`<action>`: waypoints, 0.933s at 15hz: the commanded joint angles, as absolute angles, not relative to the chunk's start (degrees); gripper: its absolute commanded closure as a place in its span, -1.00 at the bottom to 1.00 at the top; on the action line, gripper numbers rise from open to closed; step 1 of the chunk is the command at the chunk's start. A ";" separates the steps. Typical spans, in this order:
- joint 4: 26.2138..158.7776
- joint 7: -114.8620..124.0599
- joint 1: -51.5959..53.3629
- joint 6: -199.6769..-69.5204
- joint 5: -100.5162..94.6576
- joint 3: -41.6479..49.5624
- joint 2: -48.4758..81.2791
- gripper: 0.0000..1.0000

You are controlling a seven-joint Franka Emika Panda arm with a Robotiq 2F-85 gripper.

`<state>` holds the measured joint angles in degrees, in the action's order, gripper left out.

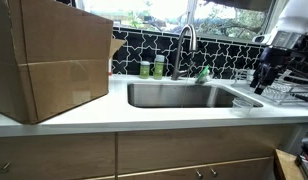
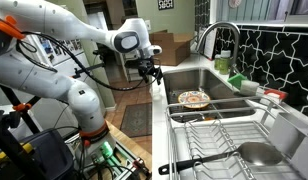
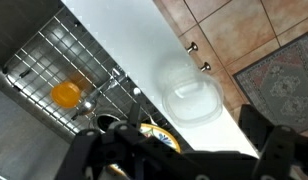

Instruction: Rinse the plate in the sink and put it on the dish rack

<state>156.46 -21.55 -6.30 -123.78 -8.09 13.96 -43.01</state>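
Gripper (image 2: 147,74) empty, fingers (image 3: 279,150) spread, clearest in wrist view; plate (image 2: 194,98), seemingly soiled, in sink (image 2: 189,80) — seen in an exterior view.

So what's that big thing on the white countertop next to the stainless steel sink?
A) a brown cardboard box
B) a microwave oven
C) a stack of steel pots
A: in an exterior view a large brown cardboard box stands on the white countertop right beside the brushed stainless steel sink.
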 commanded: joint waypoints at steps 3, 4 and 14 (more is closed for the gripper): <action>141.98 -13.51 -2.67 -124.61 2.40 12.84 -33.23 -1.00; 139.15 -9.52 -3.48 -125.28 3.07 11.53 -30.63 -1.00; 111.49 25.62 -7.54 -128.41 -6.99 4.09 1.62 -1.00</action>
